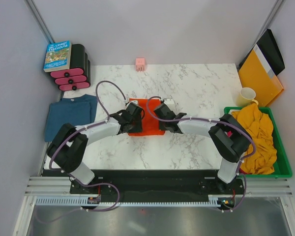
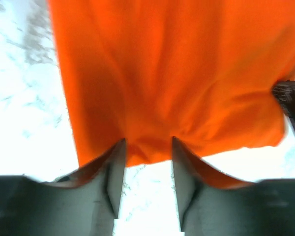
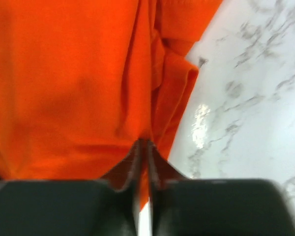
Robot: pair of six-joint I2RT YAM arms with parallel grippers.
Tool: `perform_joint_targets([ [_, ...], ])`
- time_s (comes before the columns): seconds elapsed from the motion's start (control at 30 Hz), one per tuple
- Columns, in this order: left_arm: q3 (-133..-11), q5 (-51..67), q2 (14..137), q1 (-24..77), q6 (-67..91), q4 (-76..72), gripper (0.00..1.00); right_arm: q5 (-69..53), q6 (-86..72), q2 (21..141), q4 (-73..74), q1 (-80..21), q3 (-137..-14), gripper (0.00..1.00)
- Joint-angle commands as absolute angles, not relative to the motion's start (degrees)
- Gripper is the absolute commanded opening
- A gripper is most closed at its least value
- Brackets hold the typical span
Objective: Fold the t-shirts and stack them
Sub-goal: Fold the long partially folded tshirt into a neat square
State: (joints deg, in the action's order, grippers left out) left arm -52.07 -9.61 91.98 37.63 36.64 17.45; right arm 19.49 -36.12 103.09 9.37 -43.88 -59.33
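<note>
The orange-red t-shirt (image 1: 146, 125) lies folded small on the marble table, between both grippers. My left gripper (image 1: 135, 113) is at its left side. In the left wrist view the left gripper (image 2: 147, 143) is open, its tips at the hem of the orange shirt (image 2: 177, 73), with bare marble between the fingers. My right gripper (image 1: 160, 112) is at the shirt's right side. In the right wrist view it (image 3: 144, 145) is shut on a fold of the orange shirt (image 3: 69, 83). A teal-blue t-shirt (image 1: 71, 115) lies flat at the left. Mustard-yellow shirts (image 1: 258, 135) fill the green bin.
The green bin (image 1: 284, 162) stands at the right edge, a bit of pink cloth (image 1: 229, 133) at its left rim. A yellow mug (image 1: 246, 96) and the stiff yellow-orange folder (image 1: 259, 76) are back right. A book (image 1: 58, 55) on a black-and-pink drawer unit is back left. A small pink object (image 1: 140, 63) sits at the back middle.
</note>
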Motion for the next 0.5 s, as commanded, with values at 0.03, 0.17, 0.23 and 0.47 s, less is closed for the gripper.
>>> perform_joint_targets([
  [0.03,-57.73,-15.64,83.41,36.75,34.02,16.27,0.57,24.53,-31.82,100.46,15.99,-42.89,-73.34,0.32],
  [0.17,-64.24,-14.86,88.05,34.63,29.72,15.91,0.55,21.72,-29.01,105.72,18.8,-42.28,-83.57,0.29],
  [0.23,-67.31,-13.01,90.95,33.58,28.75,15.73,0.49,21.27,-28.57,110.46,20.03,-41.75,-87.86,0.0],
  [0.47,-73.47,-8.62,105.27,31.12,27.42,13.54,0.34,19.51,-29.97,120.14,20.13,-39.46,-93.51,0.0],
])
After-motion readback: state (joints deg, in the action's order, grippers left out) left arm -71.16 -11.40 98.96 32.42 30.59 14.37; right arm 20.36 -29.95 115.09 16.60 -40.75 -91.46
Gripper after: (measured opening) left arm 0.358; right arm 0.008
